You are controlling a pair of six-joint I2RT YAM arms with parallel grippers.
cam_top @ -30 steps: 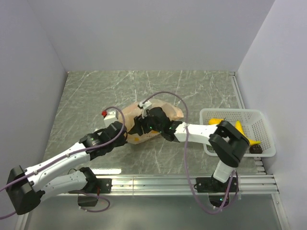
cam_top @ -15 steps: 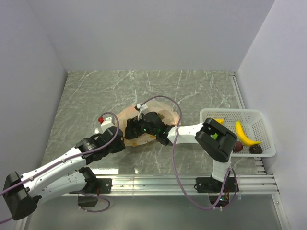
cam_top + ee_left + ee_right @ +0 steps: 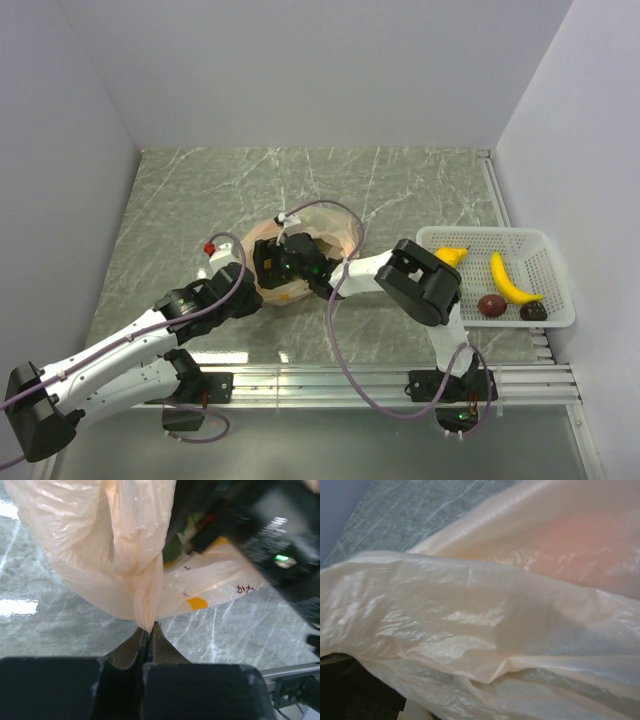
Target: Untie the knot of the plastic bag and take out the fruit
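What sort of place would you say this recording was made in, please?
Probably a robot-lab test booth: plain white walls box in a marble-patterned tabletop, the left arm and right arm are mounted on a metal rail, and a white mesh basket holds a banana.

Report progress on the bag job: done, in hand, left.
Done: a banana and three smaller fruits lie in the white basket, and no knot shows on the plastic bag. In hand: the left end effector is shut on a gathered strip of the bag; the right end effector is pushed into its folds, jaws hidden. Left: something green shows inside the bag, so probably more fruit to remove.
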